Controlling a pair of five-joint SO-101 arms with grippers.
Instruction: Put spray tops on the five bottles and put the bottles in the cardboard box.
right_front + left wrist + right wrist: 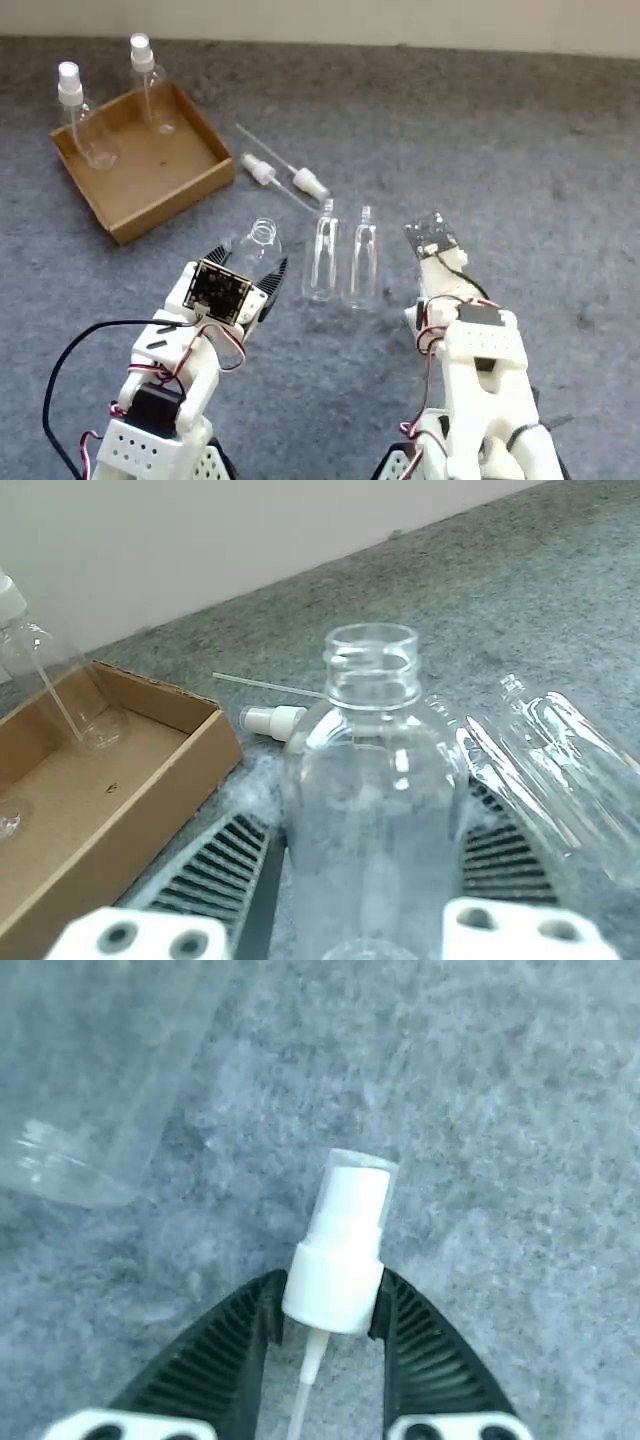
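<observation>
My left gripper (250,262) is shut on an open clear bottle (260,238) with no top, held upright just above the carpet; the bottle (370,780) stands between the ribbed fingers (215,875) in the left wrist view. To the right, my right gripper (330,1295) is shut on a white spray top (340,1250), nozzle pointing away and tube trailing back, low over the carpet. Two more open bottles (322,255) (362,260) lie side by side between the arms. Two loose spray tops (258,170) (310,183) lie beyond them.
The cardboard box (165,200) sits at the far left, with two capped bottles (80,125) (150,90) standing in it. The right arm's wrist (466,286) is just right of the lying bottles. Grey carpet covers the table; a pale wall runs along the far edge.
</observation>
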